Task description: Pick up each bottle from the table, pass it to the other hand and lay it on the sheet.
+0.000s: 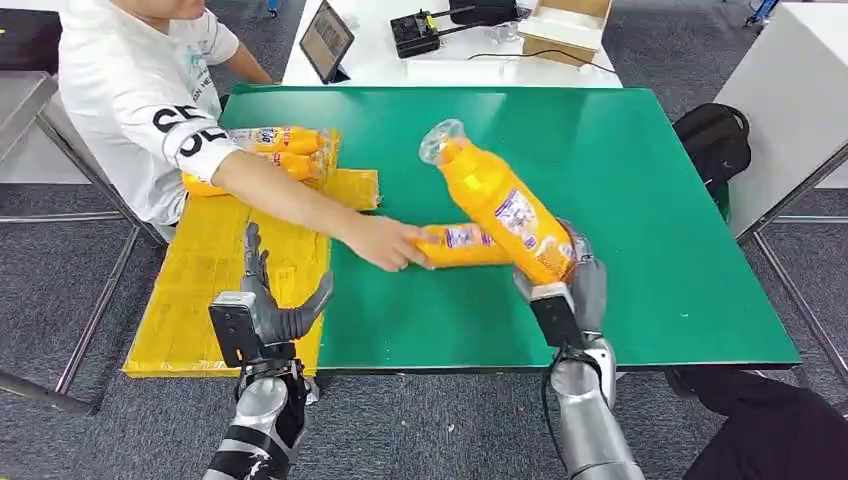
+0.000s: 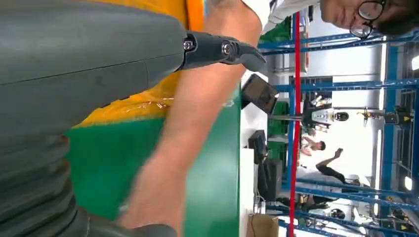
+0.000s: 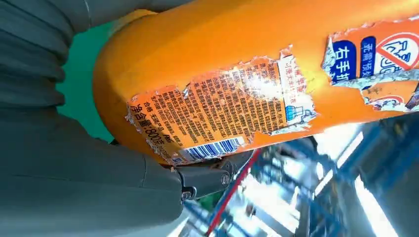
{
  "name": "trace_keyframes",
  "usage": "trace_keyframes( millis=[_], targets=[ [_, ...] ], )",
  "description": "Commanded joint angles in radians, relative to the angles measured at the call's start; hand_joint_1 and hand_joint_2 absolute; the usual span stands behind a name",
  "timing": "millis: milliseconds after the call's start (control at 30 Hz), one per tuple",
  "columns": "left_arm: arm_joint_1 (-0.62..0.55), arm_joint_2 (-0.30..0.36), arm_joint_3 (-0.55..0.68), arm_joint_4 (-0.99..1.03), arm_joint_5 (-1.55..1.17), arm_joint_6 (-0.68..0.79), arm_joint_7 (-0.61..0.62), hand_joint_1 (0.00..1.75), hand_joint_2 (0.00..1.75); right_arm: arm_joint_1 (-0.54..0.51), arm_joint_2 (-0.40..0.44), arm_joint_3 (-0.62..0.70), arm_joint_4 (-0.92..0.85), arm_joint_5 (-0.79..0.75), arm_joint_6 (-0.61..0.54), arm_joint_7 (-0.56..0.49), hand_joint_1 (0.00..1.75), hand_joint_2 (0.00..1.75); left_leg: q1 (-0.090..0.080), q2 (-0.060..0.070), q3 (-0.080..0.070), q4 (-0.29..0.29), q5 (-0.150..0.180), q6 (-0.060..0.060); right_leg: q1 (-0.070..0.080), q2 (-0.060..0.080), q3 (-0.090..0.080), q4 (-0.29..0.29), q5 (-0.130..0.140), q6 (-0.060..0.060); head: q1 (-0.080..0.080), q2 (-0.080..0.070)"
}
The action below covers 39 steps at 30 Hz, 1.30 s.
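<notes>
Closest to the head camera, the two silver arms rise from the lower edge: the left hand (image 1: 268, 310) hangs over the near end of the yellow sheet (image 1: 200, 300) with its fingers spread and nothing in them, and the right hand (image 1: 570, 285) is clamped around the base of a large orange bottle (image 1: 497, 200). That bottle is lifted off the green table (image 1: 650, 180) and tilted, its clear cap end pointing up and toward the far left, its body opaque orange plastic. Just beneath it a second orange bottle (image 1: 462, 245) lies on its side on the green surface, with a person's hand (image 1: 385, 243) resting on its nearer end; the person's arm reaches in across the sheet. Two more orange bottles (image 1: 275, 150) lie side by side at the sheet's far end, beside the person's white sleeve. From the right wrist, the held bottle's torn label (image 3: 222, 118) is plain: a barcode, dense small Chinese print too fine to read, and "800" in the net-content line; a blue patch further along also carries Chinese characters. From the left wrist, the person's forearm (image 2: 197, 118) crosses blurred over green table and yellow sheet, with blue racking behind. On the white desk beyond the table stand a tablet (image 1: 325, 40) and a cardboard box (image 1: 565, 28).
</notes>
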Motion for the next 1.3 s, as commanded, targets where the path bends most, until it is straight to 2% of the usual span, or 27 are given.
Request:
trace_keyframes(
  millis=[33,300,500,667,833,1000,1233,1300],
  targets=[
    [-0.003,-0.025,0.019,0.094,0.047,-0.159,0.003,0.0,1.75,0.039,0.038,-0.075,-0.109,-0.028,-0.012,-0.026,1.75,1.75,0.0,0.0,0.006,-0.001,-0.002,0.001,0.001,-0.002,0.006,-0.001,-0.002,-0.003,0.0,0.0],
    [-0.003,-0.025,0.019,0.094,0.047,-0.159,0.003,0.0,1.75,0.039,0.038,-0.075,-0.109,-0.028,-0.012,-0.026,1.75,1.75,0.0,0.0,0.004,-0.001,-0.002,0.001,0.0,-0.001,0.004,0.0,-0.002,-0.003,0.0,0.0],
    [0.029,-0.025,-0.044,0.07,0.118,-0.477,0.013,0.0,1.75,0.095,0.049,-0.055,-0.141,-0.023,0.045,-0.074,1.75,1.75,0.0,-0.001,0.005,-0.001,-0.002,0.001,0.001,-0.002,0.005,-0.001,-0.002,-0.003,0.0,0.0],
    [0.062,-0.004,-0.122,0.004,0.205,-0.725,0.035,0.0,1.75,0.109,0.067,-0.001,-0.066,0.02,0.096,-0.105,1.75,1.75,0.0,0.002,0.006,-0.001,-0.003,0.001,0.001,0.0,0.006,-0.001,-0.003,-0.003,0.0,0.0],
    [0.048,-0.005,-0.142,0.021,0.212,-0.758,0.033,0.0,1.75,0.133,0.101,0.088,-0.038,0.07,0.105,-0.133,1.75,1.75,0.001,0.003,0.006,-0.001,-0.003,0.001,0.001,0.002,0.005,-0.001,-0.002,-0.003,-0.001,0.0],
    [0.028,-0.013,-0.146,0.058,0.219,-0.779,0.034,0.0,1.75,0.152,0.117,0.239,0.045,0.084,0.078,-0.133,1.75,1.75,0.001,0.003,0.005,-0.001,-0.003,0.001,0.002,0.002,0.005,-0.001,-0.002,-0.003,-0.001,0.0],
    [0.016,-0.018,-0.157,0.088,0.215,-0.784,0.041,0.0,1.75,0.117,0.134,0.34,0.222,0.104,0.039,-0.133,1.75,1.75,0.001,0.002,0.004,-0.002,-0.002,0.001,0.001,0.001,0.004,-0.002,-0.001,-0.003,-0.001,0.0],
    [0.015,-0.019,-0.158,0.091,0.214,-0.784,0.041,0.0,1.75,0.118,0.137,0.343,0.224,0.105,0.034,-0.133,1.75,1.75,0.001,0.002,0.005,-0.001,-0.003,0.001,0.002,0.001,0.005,-0.002,-0.002,-0.003,-0.001,0.0]
  ],
)
